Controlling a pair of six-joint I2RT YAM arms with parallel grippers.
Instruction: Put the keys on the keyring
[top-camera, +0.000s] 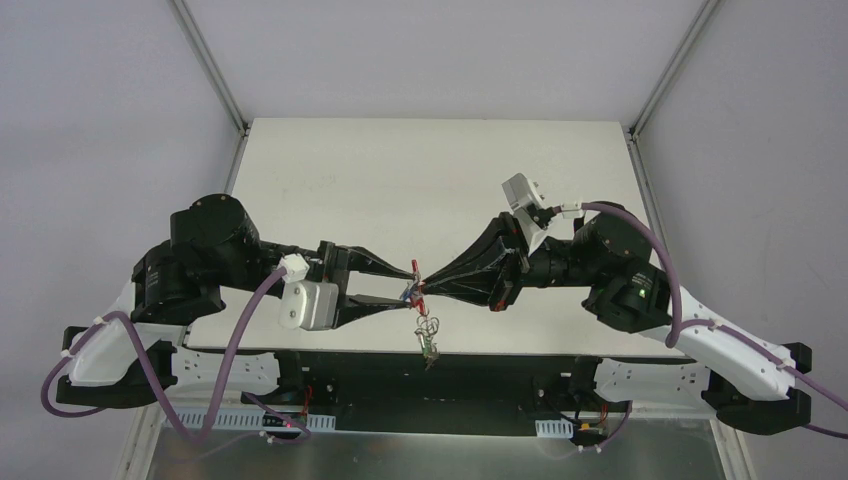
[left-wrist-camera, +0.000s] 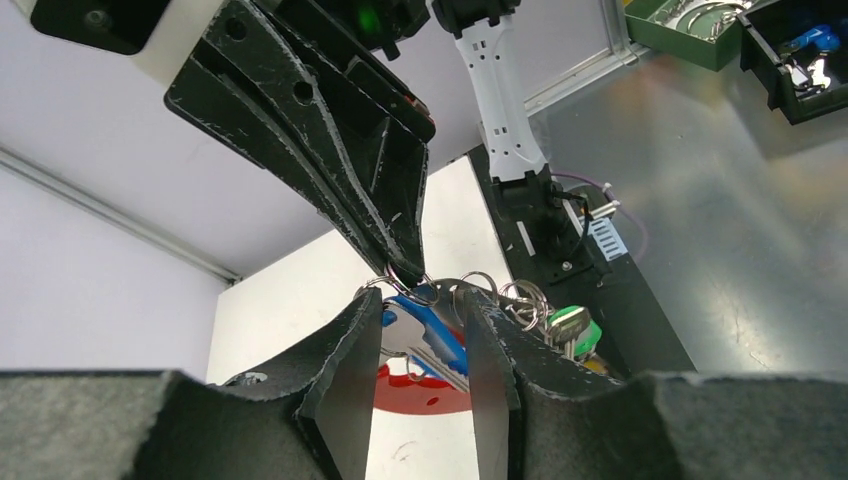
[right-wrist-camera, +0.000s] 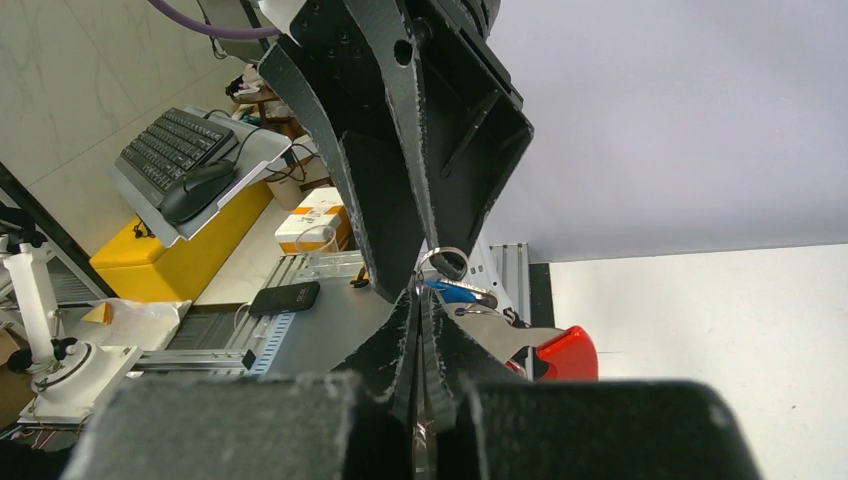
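Both grippers meet in the air over the table's near edge. My left gripper (top-camera: 410, 283) (left-wrist-camera: 422, 320) has its jaws a key's width apart, with the blue-headed key (left-wrist-camera: 432, 335) seen slantwise in the gap but not gripped. My right gripper (top-camera: 424, 287) (right-wrist-camera: 420, 300) is shut on a small silver ring (right-wrist-camera: 440, 262) (left-wrist-camera: 405, 285) just above the key's head. The keyring's red clip (right-wrist-camera: 565, 355) (left-wrist-camera: 430, 395) and grey flat piece (right-wrist-camera: 520, 340) hang behind. Its chain of rings (top-camera: 428, 335) dangles below with a green-headed key (left-wrist-camera: 572, 325). Yellow and black keys are not clear to see.
The white table (top-camera: 400, 180) lies behind the grippers; its black front edge and rail (top-camera: 430, 365) are right below them. A green bin (left-wrist-camera: 690, 30) and a black bin (left-wrist-camera: 800, 60) sit off to the side. A phone (right-wrist-camera: 280, 297) and a keyboard (right-wrist-camera: 175, 150) lie off the table.
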